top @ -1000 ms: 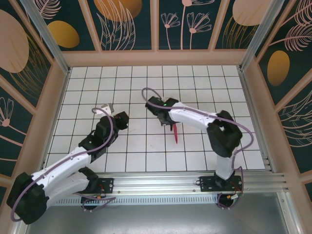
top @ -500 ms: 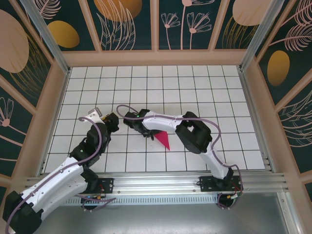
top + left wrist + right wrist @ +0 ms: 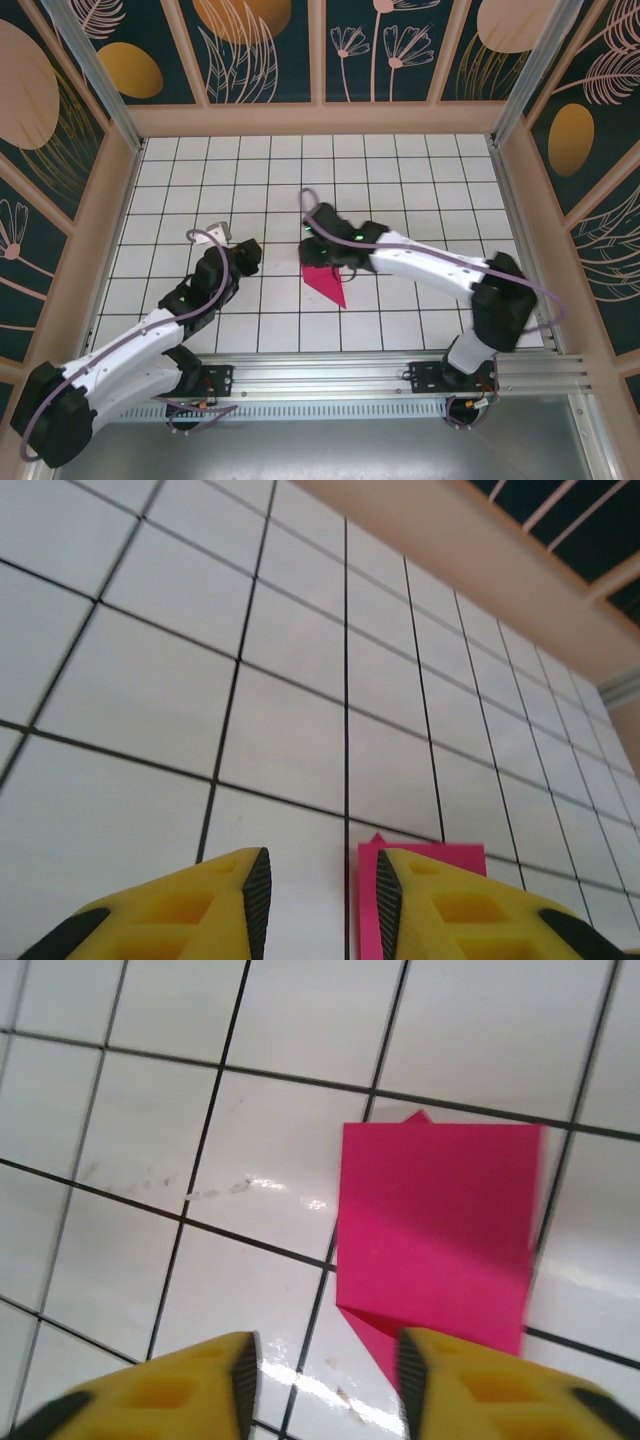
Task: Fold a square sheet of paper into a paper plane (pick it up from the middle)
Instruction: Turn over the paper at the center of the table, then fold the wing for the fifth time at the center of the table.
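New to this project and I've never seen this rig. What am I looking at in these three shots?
Two robot arms are bolted to the near edge of a white tiled table: the left arm and the right arm. The wide shot comes from a fixed camera above and behind them. The other two come from a camera on each wrist, looking past that arm's own yellow fingers. On the table lies a folded pink paper, flat, just in front of the right arm's tip. Both pairs of jaws stand open with nothing between them, so nothing is held.
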